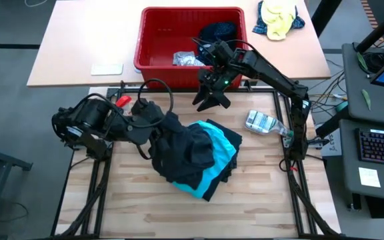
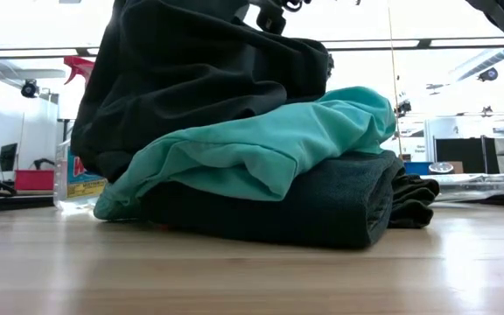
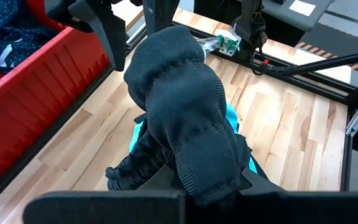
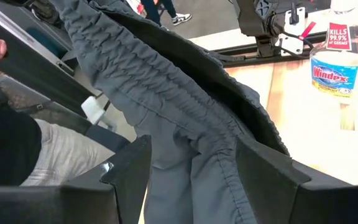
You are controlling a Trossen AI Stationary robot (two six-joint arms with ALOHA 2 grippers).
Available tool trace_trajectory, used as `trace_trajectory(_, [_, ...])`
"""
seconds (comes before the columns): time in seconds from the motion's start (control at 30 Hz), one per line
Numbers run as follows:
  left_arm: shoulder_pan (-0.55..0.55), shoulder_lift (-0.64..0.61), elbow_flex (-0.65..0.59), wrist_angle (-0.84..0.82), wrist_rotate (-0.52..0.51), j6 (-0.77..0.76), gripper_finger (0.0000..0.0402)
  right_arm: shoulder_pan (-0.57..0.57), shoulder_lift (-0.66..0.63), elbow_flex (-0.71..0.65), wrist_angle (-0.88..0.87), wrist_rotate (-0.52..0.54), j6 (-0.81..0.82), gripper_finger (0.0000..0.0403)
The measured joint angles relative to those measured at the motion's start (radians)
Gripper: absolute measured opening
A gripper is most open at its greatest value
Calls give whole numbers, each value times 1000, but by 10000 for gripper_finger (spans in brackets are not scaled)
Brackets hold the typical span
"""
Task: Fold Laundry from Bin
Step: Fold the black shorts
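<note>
Near the back edge of the wooden worktop (image 1: pixel 259 200), just in front of the red plastic rectangular bin (image 1: pixel 155 40), my right claw (image 1: pixel 212 100) hangs with its two dark fingers (image 4: pixel 129 171) spread apart. Through its wrist camera a ribbed dark grey garment (image 4: pixel 185 124) shows beyond those fingers; they are empty.

My left claw (image 1: pixel 141 119) sits at the left side of the worktop, its fingers pressed together on the dark grey garment's edge; the cloth bulges up and away from it in the left wrist view, ribbed and bunched.

Outward from both claws, the laundry pile (image 1: pixel 195 160) lies in the middle of the worktop. The bright turquoise garment (image 2: pixel 261 144) is sandwiched there: a folded dark cloth (image 2: pixel 322 206) lies flat beneath it, and a black garment (image 2: pixel 191 79) is heaped on top of it, rising out of the low view.

Behind the right claw, the bin holds a navy garment with tiny dots (image 1: pixel 217 32) and a light grey garment (image 1: pixel 187 59). A clear spray bottle with a Windex label (image 1: pixel 264 123) stands on the worktop to the left of the pile. A yellow-and-blue cloth bundle (image 1: pixel 279 19) rests on the pale table beyond the bin, with a white flat object (image 1: pixel 107 69) on that table's left part.
</note>
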Motion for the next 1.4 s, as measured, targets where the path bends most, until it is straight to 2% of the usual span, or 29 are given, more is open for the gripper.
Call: trace_trajectory(1.4, [0, 0, 0, 23, -18, 44, 9, 0, 0, -1, 0, 0, 8, 219])
